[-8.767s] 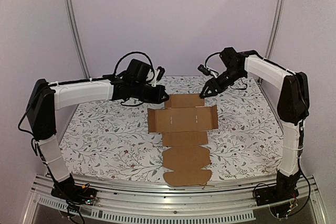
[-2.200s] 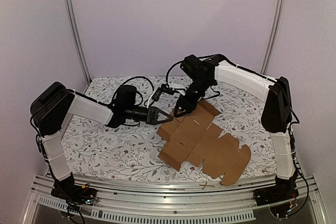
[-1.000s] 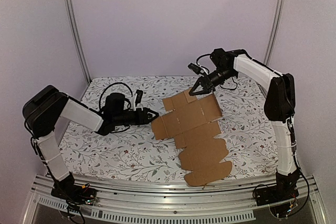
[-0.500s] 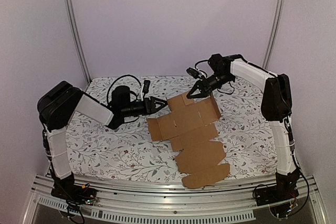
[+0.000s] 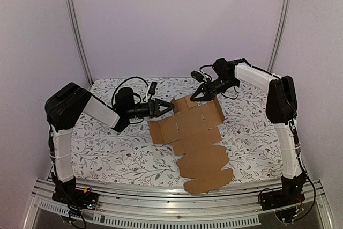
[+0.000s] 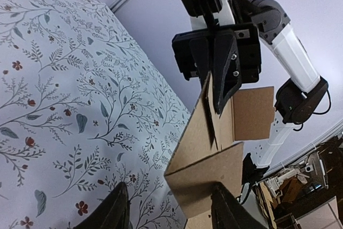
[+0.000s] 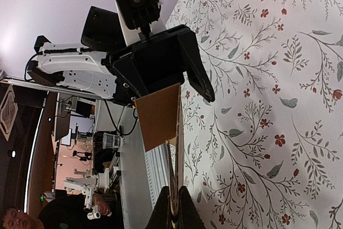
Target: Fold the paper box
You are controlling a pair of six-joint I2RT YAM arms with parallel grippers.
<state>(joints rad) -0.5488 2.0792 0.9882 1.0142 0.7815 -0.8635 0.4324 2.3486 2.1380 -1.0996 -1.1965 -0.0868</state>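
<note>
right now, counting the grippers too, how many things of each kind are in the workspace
paper box: 1
grippers: 2 (left gripper, right gripper)
floral tablecloth: 1
total: 4

That paper box is just a brown corrugated cutout, partly folded, sprawled mid-table from about 12 o'clock slanting down to 5, notched rounded flaps at the near end, far flap lifted a bit.
</note>
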